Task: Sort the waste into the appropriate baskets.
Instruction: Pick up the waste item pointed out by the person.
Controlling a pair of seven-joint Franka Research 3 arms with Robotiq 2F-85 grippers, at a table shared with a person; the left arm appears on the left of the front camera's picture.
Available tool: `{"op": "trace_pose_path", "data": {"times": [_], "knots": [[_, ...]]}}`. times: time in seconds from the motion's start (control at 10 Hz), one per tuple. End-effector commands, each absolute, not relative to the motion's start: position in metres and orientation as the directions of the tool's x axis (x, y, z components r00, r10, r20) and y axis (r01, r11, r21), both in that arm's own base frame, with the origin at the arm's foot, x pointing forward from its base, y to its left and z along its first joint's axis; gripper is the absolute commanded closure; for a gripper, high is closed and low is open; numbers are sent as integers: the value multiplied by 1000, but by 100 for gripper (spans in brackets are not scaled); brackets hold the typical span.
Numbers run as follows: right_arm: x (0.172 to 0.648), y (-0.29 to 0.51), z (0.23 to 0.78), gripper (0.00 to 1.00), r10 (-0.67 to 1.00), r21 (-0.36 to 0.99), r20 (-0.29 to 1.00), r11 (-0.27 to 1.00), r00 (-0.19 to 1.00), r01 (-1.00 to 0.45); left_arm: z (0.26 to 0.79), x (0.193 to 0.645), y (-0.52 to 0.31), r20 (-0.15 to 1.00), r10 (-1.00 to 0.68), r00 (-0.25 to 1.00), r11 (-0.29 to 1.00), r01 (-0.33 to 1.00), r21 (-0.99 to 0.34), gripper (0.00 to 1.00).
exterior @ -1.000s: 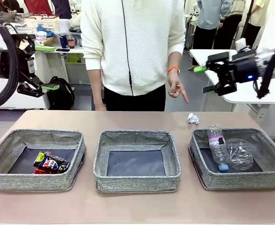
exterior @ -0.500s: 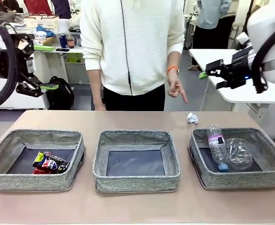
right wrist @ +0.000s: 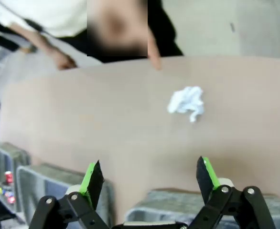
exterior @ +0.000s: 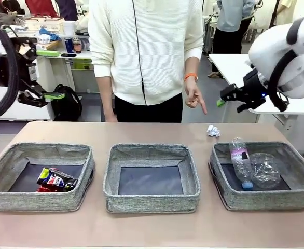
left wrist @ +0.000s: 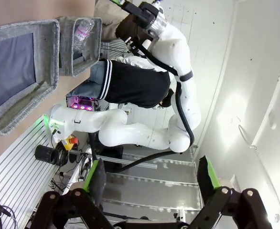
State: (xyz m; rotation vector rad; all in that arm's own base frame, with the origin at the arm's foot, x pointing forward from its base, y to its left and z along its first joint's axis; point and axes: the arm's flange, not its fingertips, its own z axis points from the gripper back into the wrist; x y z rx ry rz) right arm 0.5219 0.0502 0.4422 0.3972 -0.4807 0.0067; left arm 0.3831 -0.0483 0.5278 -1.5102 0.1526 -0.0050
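Waste is almost sorted, judging by what lies where. Going left to right in the front view: the left basket (exterior: pixel 40 176) holds the crushed cans (exterior: pixel 55 180), a red one and a dark-blue one pressed together against its near wall, so metal seems to belong there. The middle basket (exterior: pixel 151 178) shows a bare dark bottom. The right basket (exterior: pixel 263 175) carries the clear plastic bottle (exterior: pixel 240 163) lying on its side with its blue cap toward the robot, and the clear plastic cup (exterior: pixel 265 170) just beside it, touching or nearly so; plastics go together here. One piece is left out: the white paper wad (exterior: pixel 213 130) sits on the desk (exterior: pixel 152 134) beyond the right basket, near the far edge, below the person's hand (exterior: pixel 195 96), whose finger points down toward it. By elimination the middle basket is probably meant for it.

The left claw (exterior: pixel 49 74) hangs high at the left, jaws wide and empty, well apart from everything. The right claw (exterior: pixel 230 96) is raised at the right, above the wad's side of the desk.

The right wrist view gives what the front view cannot: the right claw's pads (right wrist: pixel 93 178) stand wide with nothing between them, and the wad (right wrist: pixel 187 102) lies ahead of them, somewhat blurred. The left wrist view looks sideways across the baskets' ends to the other arm.
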Motion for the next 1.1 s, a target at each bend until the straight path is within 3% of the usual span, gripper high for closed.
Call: {"op": "trace_pose_path", "data": {"times": [0.0, 0.2, 0.8, 1.0], "knots": [[556, 55, 447, 0, -61, 304, 407, 950, 911, -73, 531, 383, -48, -90, -94, 991, 51, -86, -995, 0], [572, 55, 416, 0, 16, 214, 416, 970, 909, -115, 531, 383, -48, -90, -94, 991, 51, -86, -995, 0], [622, 56, 347, 0, 137, 167, 392, 962, 910, -216, 531, 383, -48, -90, -94, 991, 51, -86, -995, 0], [636, 61, 328, 0, 141, 166, 445, 957, 884, -236, 531, 383, -48, -90, -94, 991, 51, -86, -995, 0]]}}
